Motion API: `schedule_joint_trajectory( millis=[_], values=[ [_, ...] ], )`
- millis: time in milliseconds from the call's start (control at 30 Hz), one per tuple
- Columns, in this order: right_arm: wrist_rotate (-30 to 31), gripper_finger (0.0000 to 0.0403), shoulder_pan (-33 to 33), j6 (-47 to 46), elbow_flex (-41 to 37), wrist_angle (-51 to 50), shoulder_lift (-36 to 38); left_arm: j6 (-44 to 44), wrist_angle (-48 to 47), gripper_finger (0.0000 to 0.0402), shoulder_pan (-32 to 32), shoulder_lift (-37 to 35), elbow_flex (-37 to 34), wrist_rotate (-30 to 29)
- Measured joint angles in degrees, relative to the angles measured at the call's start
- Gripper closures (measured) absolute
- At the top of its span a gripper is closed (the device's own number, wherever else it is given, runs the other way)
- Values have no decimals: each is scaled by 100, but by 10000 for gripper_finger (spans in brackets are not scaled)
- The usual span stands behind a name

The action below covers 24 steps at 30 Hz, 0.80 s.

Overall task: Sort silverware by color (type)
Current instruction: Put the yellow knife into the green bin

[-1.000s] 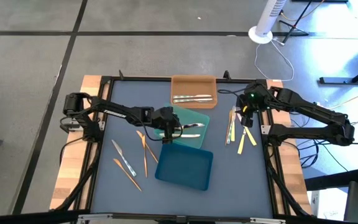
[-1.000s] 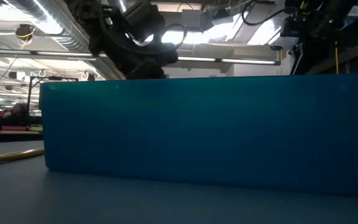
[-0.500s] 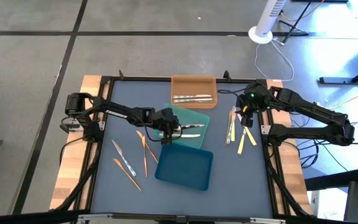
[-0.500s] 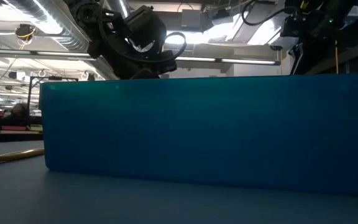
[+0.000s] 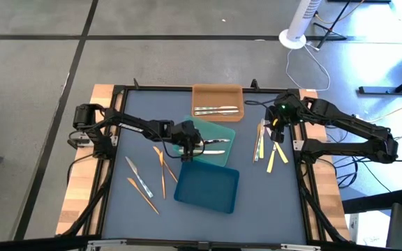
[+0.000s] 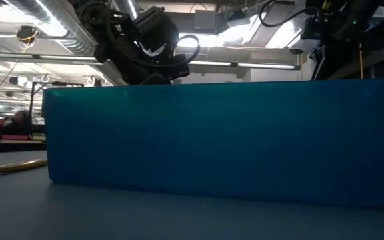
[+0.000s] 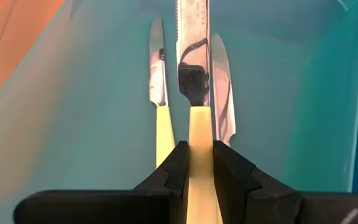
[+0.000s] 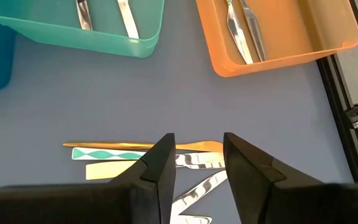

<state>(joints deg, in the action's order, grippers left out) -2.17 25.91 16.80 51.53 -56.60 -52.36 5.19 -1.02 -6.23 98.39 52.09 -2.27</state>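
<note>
My left gripper (image 5: pixel 192 145) (image 7: pixel 197 146) hangs over the teal-green tray (image 5: pixel 218 131), shut on a knife (image 7: pixel 192 50) with a silver blade and a pale yellow handle. Two more such knives (image 7: pixel 159 93) (image 7: pixel 224 106) lie on that tray's floor. Two silver-grey pieces (image 5: pixel 216 110) lie in the orange tray (image 5: pixel 217 92). Loose utensils lie on the mat at the left (image 5: pixel 145 183) and at the right (image 5: pixel 265 145). My right gripper (image 5: pixel 276 127) (image 8: pixel 197 155) stands open above the right pile, touching nothing. My left gripper pinches the knife's pale yellow handle (image 7: pixel 199 127) between its two fingers, just behind the blade. The fingers slant down from the table's left side and lie along the knife. The blade sticks out ahead over the teal-green tray; whether its tip rests on the floor I cannot tell.
The dark blue tray (image 5: pixel 208 188) stands near the front and fills the low view with its wall (image 6: pixel 225 140). Under my right gripper lie an orange-tan piece (image 8: pixel 135 145), a teal-patterned one (image 8: pixel 114 154) and a pale yellow one (image 8: pixel 110 170). Black rails (image 5: pixel 110 139) frame the mat.
My left wrist has tipped slightly in the low view. Its gripper has stayed over the teal-green tray, shut on the knife.
</note>
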Motion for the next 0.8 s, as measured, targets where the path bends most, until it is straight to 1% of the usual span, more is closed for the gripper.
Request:
schedule_joint_trajectory(
  millis=[200, 367, 500, 600, 633, 800],
  values=[
    [0, 278, 0, 0, 0, 0, 0, 0, 6, 358, -46, 101, -9, -7],
    [2, 278, 0, 0, 0, 2, 0, -2, 211, 358, -68, 377, -5, -1],
    [2, 278, 0, 0, 0, 15, -2, -59, 311, 355, -69, 579, 21, 138],
    [2, 278, -2, 0, 0, 33, -2, -9, 334, 353, -59, 695, 10, 62],
    [3, 278, -2, 1, 0, 36, -2, -37, 327, 353, -60, 710, -4, 120],
    [-2, 278, -2, 2, 0, 78, -2, 0, 422, 352, -63, 708, -2, 11]
  ],
)
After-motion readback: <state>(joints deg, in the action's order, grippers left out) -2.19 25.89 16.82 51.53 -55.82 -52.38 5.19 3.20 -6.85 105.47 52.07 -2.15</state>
